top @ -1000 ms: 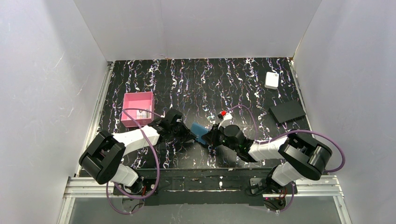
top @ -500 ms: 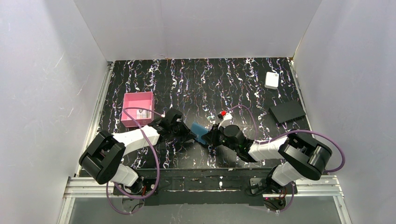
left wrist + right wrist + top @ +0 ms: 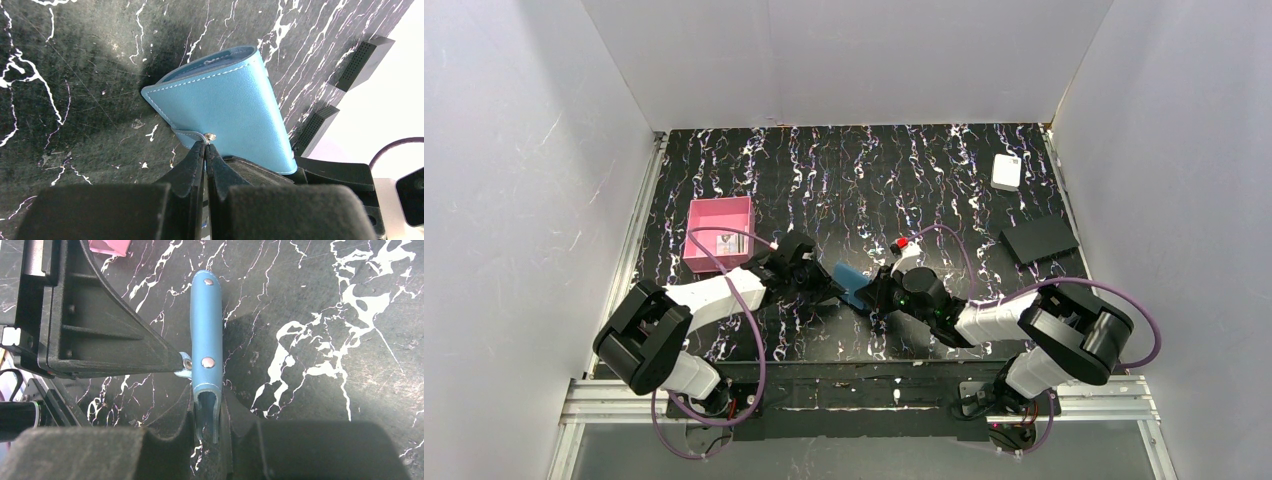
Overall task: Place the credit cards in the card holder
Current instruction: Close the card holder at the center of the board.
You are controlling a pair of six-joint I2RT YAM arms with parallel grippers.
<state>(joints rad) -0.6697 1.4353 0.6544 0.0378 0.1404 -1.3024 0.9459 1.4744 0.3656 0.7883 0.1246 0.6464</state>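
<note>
Seen from above, both arms reached low toward the middle of the table (image 3: 824, 180). The left gripper (image 3: 820, 284) and the right gripper (image 3: 876, 292) met at the blue wallet (image 3: 851, 279) between them. In the left wrist view, the left gripper (image 3: 205, 146) had its fingertips pressed together on the small tab (image 3: 189, 134) of the wallet (image 3: 225, 107), just ahead. In the right wrist view, the right gripper (image 3: 207, 412) was clamped on the near end of the wallet (image 3: 206, 325), which stood on its edge.

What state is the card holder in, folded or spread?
Folded: the card holder stands on edge, leaves together between the right jaws. Its snap tab, pinched in the left jaws, looks unsnapped.
</note>
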